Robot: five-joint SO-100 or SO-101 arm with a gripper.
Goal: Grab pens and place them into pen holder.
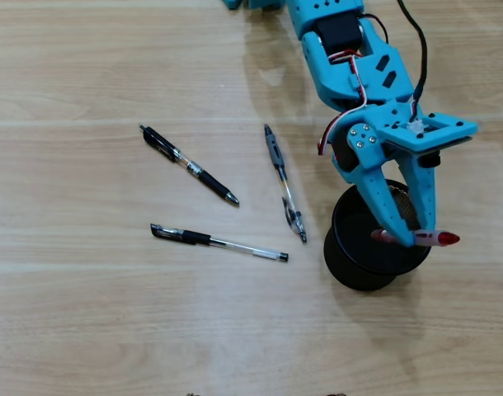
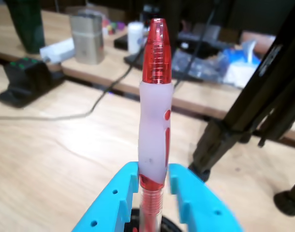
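Red and translucent, a pen is pinched between the blue fingers, which close on its shaft just below the frosted grip in the wrist view. In the overhead view the fingers hang over the black pen holder, the pen's red end jutting right above its rim. Three dark pens lie apart on the wooden worktop to the left: one, another, a third nearest the holder.

In the overhead view, three pens lay on the counter, left of the pen holder. The fingers stood over the holder, gripping a fourth pen.
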